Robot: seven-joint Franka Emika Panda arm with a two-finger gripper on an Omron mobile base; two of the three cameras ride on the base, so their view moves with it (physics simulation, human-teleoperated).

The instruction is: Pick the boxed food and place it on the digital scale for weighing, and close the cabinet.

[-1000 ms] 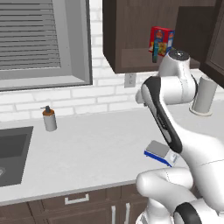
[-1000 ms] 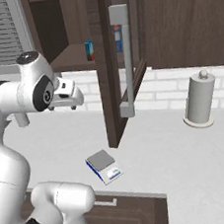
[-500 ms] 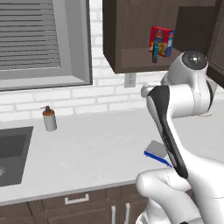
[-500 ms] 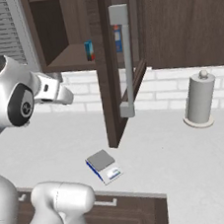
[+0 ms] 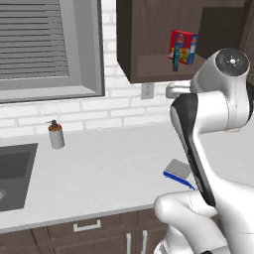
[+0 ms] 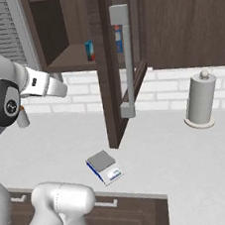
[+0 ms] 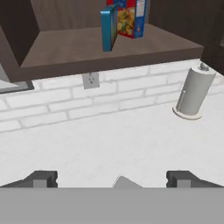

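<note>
My fingers (image 7: 112,179) stand wide apart, empty, above the worktop (image 7: 109,144). The boxed food (image 7: 108,28) shows its printed face; my arm covers part of the digital scale (image 5: 177,169).

At frame centre you see the cabinet (image 6: 109,65) door standing open, its silver handle (image 6: 124,60) facing you. The digital scale (image 6: 104,166) lies on the tabletop (image 6: 191,165) below it; a paper-towel roll (image 6: 201,100) stands at right.

Both base views flank the counter (image 5: 109,173) from behind; the hand view, seemingly closer, faces the cabinet (image 7: 87,48).
</note>
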